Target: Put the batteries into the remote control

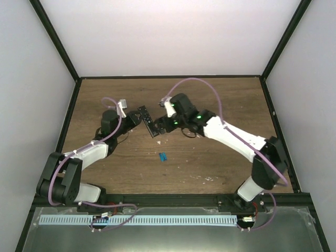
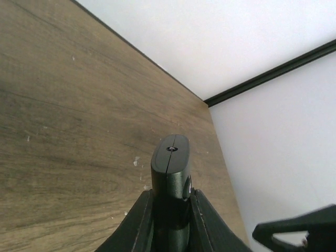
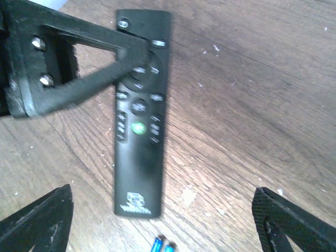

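Left gripper (image 2: 170, 227) was clamped on one end of the slim, long black plastic remote control (image 3: 139, 131), jaws pressed to its button face and back. Judged purpose: to steady it for the other arm.

Right gripper (image 3: 161, 207) hung over the remote control with fingers wide apart and nothing between them.

The two tiny bright blue cylindrical batteries (image 1: 163, 156) lay side by side on the brown wood-grain table (image 1: 220, 100), just off the remote control's free end and not yet loaded.

Right wrist view alone showed the button face turned up, so the bay was probably underneath and a flip looked necessary. Left wrist view alone showed the grip end-on. Could not tell whether the remote control touched the table.
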Controlling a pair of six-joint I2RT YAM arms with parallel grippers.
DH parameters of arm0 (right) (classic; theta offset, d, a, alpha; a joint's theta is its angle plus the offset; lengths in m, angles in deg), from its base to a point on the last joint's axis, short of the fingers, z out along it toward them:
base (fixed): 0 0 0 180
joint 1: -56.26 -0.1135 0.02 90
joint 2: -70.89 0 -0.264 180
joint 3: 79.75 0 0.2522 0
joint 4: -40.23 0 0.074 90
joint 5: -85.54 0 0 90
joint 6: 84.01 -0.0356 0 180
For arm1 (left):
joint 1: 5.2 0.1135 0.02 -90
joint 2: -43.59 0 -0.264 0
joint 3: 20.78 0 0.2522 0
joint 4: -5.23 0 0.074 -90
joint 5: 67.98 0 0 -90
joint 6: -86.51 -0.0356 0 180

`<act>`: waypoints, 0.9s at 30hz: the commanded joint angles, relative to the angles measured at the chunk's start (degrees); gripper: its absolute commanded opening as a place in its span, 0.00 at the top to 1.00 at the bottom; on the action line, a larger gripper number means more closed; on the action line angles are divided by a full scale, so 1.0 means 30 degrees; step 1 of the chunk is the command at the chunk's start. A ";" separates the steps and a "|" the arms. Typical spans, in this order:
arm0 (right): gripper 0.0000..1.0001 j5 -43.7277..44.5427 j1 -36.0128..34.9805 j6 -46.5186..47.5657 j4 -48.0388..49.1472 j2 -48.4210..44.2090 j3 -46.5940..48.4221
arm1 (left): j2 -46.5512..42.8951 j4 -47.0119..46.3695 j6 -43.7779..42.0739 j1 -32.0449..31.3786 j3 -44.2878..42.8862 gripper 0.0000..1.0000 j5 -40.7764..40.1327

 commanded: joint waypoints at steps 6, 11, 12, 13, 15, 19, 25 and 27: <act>0.06 -0.9870 0.3393 0.0999 0.3102 -0.3141 -0.3448 | 0.0500 -0.7589 0.1184 0.1272 0.0650 0.92 0.7056; 0.05 -1.2723 0.3393 0.0813 0.2932 -0.1945 -0.3064 | 0.1044 -1.1092 0.3253 0.1265 0.0699 0.95 0.9113; 0.05 -1.3373 0.3393 0.0590 0.3085 -0.1721 -0.3023 | 0.1085 -1.1680 0.3667 0.1272 0.0839 0.95 0.9194; 0.05 -1.3916 0.3393 0.0349 0.3353 -0.1580 -0.3032 | 0.1093 -1.2042 0.3889 0.1266 0.0925 0.95 0.9215; 0.05 -1.4522 0.3393 -0.0114 0.3871 -0.1415 -0.3193 | 0.1138 -1.2684 0.4189 0.1264 0.1098 0.95 0.9287; 0.10 -1.4973 0.3392 -0.0055 0.3986 -0.1136 -0.3267 | 0.1037 -1.3195 0.4413 0.1261 0.1229 0.95 0.9568; 0.33 -1.6435 0.3046 -0.0205 0.4415 -0.0497 -0.2901 | 0.1218 -1.3846 0.4739 0.1186 0.1206 0.95 0.9833; 0.41 -1.6716 0.2866 -0.0181 0.4335 -0.0226 -0.2712 | 0.1310 -1.4172 0.4892 0.1160 0.1256 0.95 0.9778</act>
